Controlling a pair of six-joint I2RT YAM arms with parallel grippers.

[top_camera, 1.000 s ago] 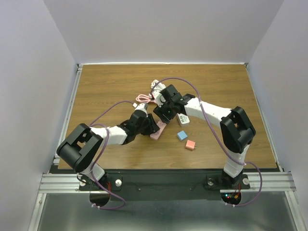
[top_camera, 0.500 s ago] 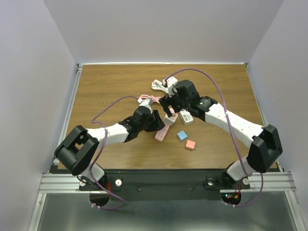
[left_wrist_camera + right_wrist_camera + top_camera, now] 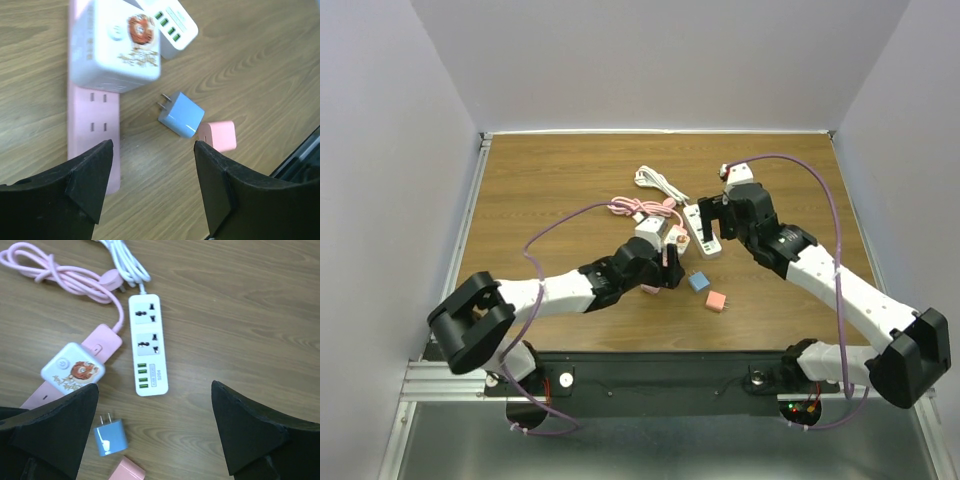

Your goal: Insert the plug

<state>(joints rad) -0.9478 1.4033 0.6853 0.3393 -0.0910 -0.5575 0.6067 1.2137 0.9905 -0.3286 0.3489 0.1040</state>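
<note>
A white cube plug (image 3: 117, 45) with a lion picture sits on the pink power strip (image 3: 92, 125), as the top view also shows for the plug (image 3: 677, 236). My left gripper (image 3: 152, 146) stands open just short of it, holding nothing. The left gripper (image 3: 666, 272) hovers over the strip's near end. My right gripper (image 3: 155, 387) is open and empty, up above the white power strip (image 3: 147, 345). In the top view the right gripper (image 3: 722, 220) is right of the cube plug and apart from it. A blue plug (image 3: 181, 114) lies loose with its prongs showing.
A pink adapter (image 3: 716, 301) lies beside the blue plug (image 3: 698, 281). The white power strip (image 3: 702, 230) has its white cable (image 3: 655, 180) coiled behind it. The pink cable (image 3: 640, 207) is bundled behind the pink strip. Walls close in the table on three sides.
Both grippers have opened and let go at the pink strip. The right arm has drawn back to the right and up. The left arm has reached further right along the strip.
</note>
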